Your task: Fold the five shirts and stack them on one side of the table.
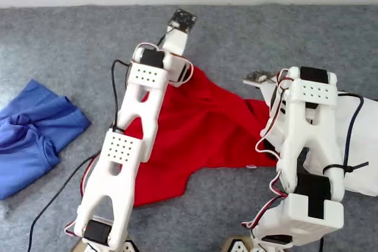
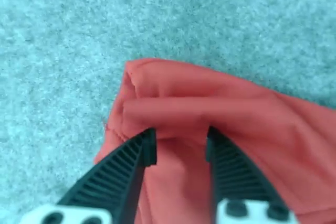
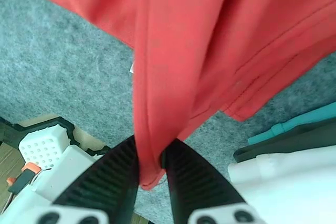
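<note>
High view: red shirt (image 1: 207, 134) lies spread mid-bench (image 1: 59, 45) between the arms; blue shirt (image 1: 29, 137) sits crumpled at the left edge; left tool (image 2: 179, 145) is open over the red shirt's far corner; right tool (image 3: 152, 158) is clamped on a fold of it.

The table (image 1: 53, 45) was viewed from above, looking down over both arms. Wrist cameras were set close behind the left gripper (image 2: 180, 145) and right gripper (image 3: 152, 153) — the red shirt (image 1: 201, 134) was shared by all views.
</note>
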Controlling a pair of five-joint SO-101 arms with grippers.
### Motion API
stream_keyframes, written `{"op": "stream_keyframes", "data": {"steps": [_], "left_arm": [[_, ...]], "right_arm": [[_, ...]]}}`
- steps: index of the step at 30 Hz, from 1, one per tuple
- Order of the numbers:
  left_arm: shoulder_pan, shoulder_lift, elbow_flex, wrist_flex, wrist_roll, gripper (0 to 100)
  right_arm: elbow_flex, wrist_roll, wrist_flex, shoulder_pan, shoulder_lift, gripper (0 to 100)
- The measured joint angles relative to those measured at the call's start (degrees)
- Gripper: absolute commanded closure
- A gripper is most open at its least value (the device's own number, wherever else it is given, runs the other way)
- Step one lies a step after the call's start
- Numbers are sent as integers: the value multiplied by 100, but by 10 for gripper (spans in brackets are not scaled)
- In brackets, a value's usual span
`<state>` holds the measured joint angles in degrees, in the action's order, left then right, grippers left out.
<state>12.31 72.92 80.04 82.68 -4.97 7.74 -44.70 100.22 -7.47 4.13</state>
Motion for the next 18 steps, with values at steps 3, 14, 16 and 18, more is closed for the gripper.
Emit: {"op": "stream_keyframes", "data": {"steps": [3,14,16,18], "left_arm": [[0,0,0,-62,0,943],[0,0,132,-158,-202,987],[0,0,387,-18,-202,987],[0,0,677,167,-202,987]], "right_arm": [[0,18,0,18,0,990],[0,18,0,9,0,990],[0,18,0,9,0,990],[0,18,0,9,0,990]]}}
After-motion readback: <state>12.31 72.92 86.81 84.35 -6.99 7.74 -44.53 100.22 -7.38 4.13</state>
